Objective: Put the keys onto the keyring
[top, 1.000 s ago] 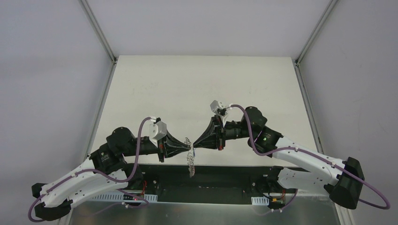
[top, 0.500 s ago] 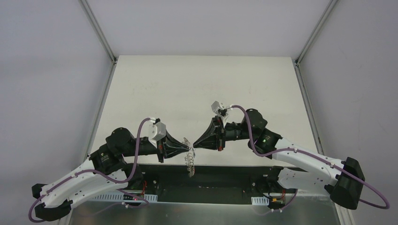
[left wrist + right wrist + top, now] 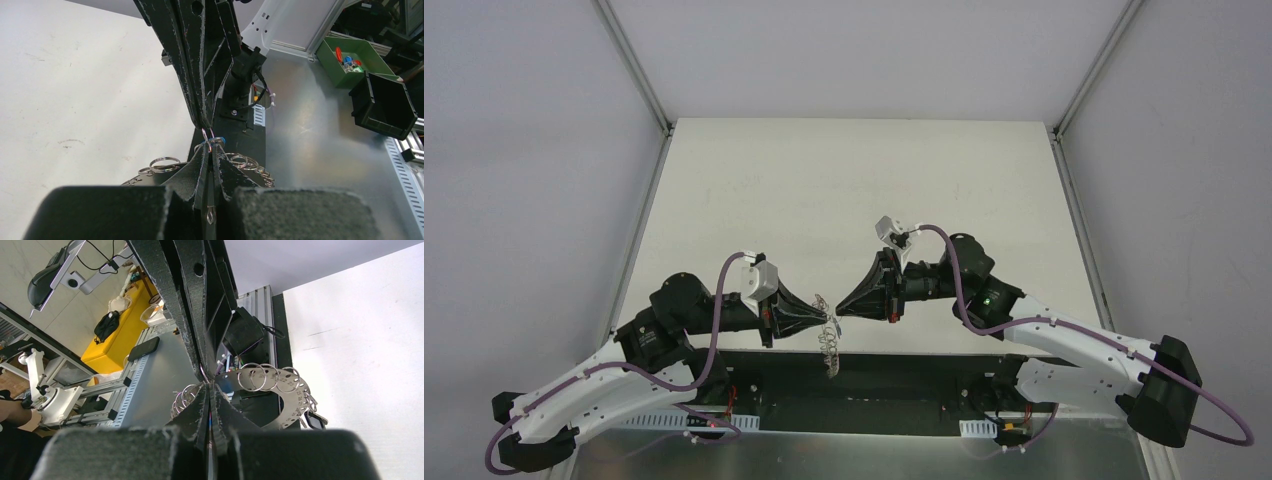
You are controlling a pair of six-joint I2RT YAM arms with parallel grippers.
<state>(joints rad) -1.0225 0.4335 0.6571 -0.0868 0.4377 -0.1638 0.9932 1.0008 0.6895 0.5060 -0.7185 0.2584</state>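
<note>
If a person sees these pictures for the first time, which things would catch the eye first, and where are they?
First the left pincer and the right pincer, black and both shut, meeting tip to tip above the near edge of the white table. At their meeting point hangs the flat grey keyring fringed with silver wire loops, lifted off the table; which pincer bears it is hard to tell.

Robotics laboratory: a plain white tabletop (image 3: 854, 180) sits boxed in by pale grey wall panels (image 3: 524, 150) on bare aluminium frame posts (image 3: 632, 62). At upper right of the left wrist view, a green plastic parts bin (image 3: 375, 55) and a black plastic bin (image 3: 385, 107) stand on a brushed metal bench (image 3: 310, 150). At lower left of the right wrist view, another white robot arm (image 3: 55, 400) stands beside slotted aluminium rail (image 3: 131, 382).
</note>
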